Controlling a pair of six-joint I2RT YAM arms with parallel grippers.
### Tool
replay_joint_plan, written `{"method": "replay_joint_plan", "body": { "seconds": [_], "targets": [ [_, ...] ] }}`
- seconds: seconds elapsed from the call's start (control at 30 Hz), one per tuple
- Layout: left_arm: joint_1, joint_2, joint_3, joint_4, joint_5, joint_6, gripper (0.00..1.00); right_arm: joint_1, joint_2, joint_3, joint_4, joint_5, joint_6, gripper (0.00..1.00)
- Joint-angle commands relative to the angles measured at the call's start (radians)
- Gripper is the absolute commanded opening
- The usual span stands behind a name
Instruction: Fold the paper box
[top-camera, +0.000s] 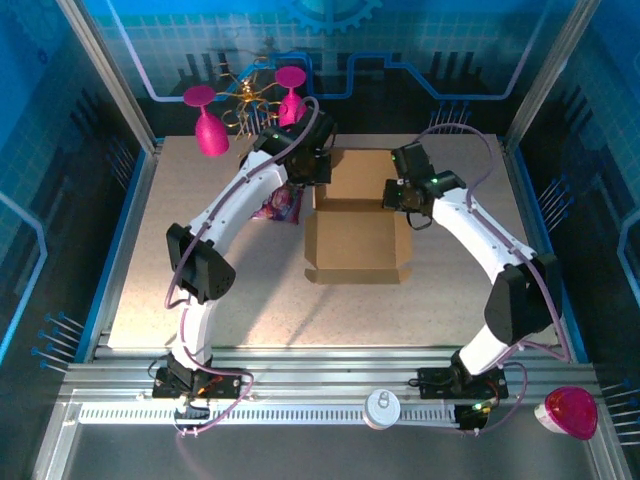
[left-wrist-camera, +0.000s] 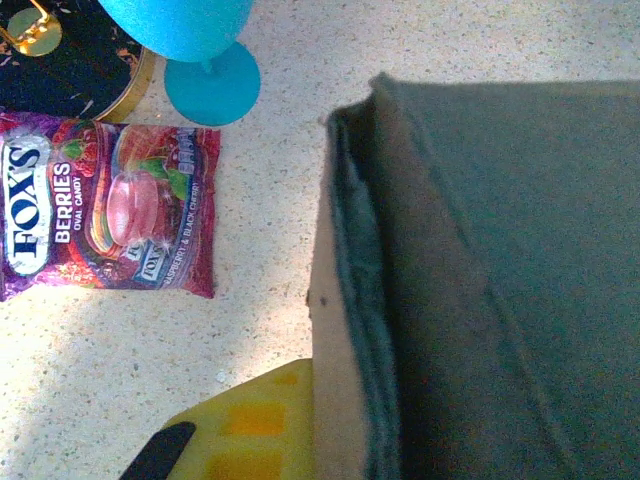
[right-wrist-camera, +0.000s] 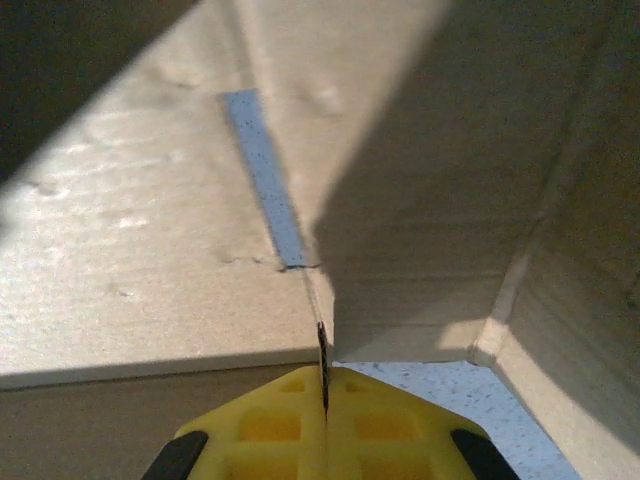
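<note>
Top view, upper left: pink goblets (top-camera: 208, 130) at the far edge of the surface (top-camera: 224, 311). A purple candy packet (left-wrist-camera: 100, 215) lies flat, just left of the box. The left hand (top-camera: 306, 170) is clamped on the left wall of the paper box (top-camera: 357, 240) (one yellow finger (left-wrist-camera: 255, 425) outside the wall, its partner hidden). The box sits centre frame, lying open. The right hand (right-wrist-camera: 323, 405) is closed tight at the box's right side, with a thin cardboard edge pinched between its fingers.
</note>
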Motion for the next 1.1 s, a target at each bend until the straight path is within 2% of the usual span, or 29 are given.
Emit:
{"method": "replay_joint_plan", "body": {
  "seconds": [0.0, 0.3, 0.5, 0.57, 0.7, 0.77, 0.87, 0.93, 1.0, 1.07],
  "targets": [
    [-0.010, 0.023, 0.039, -0.002, 0.056, -0.002, 0.00, 0.062, 0.021, 0.058, -0.003, 0.073, -0.134, 0.00],
    [-0.003, 0.029, 0.052, -0.007, 0.066, 0.002, 0.00, 0.175, 0.073, 0.104, 0.015, 0.148, -0.340, 0.06],
    [0.002, 0.030, 0.054, -0.013, 0.072, 0.009, 0.00, 0.202, 0.074, 0.103, 0.031, 0.155, -0.410, 0.14],
    [0.003, 0.029, 0.052, -0.015, 0.076, 0.013, 0.00, 0.203, 0.071, 0.114, 0.027, 0.155, -0.417, 0.22],
    [0.013, 0.029, 0.049, -0.013, 0.090, 0.031, 0.00, 0.199, 0.029, 0.155, 0.024, 0.105, -0.406, 0.46],
    [0.022, 0.030, 0.050, -0.008, 0.107, 0.038, 0.00, 0.193, -0.021, 0.173, 0.042, 0.037, -0.404, 0.58],
    [0.041, 0.028, 0.054, 0.002, 0.137, 0.050, 0.00, 0.139, -0.113, 0.195, 0.084, -0.143, -0.364, 0.71],
    [0.053, 0.027, 0.056, 0.013, 0.156, 0.057, 0.00, 0.068, -0.161, 0.212, 0.112, -0.291, -0.303, 0.75],
    [0.066, 0.027, 0.056, 0.026, 0.187, 0.064, 0.00, -0.053, -0.201, 0.213, 0.173, -0.493, -0.193, 0.78],
    [0.076, 0.028, 0.057, 0.037, 0.208, 0.069, 0.00, -0.177, -0.228, 0.188, 0.249, -0.619, -0.065, 0.78]
  ]
}}
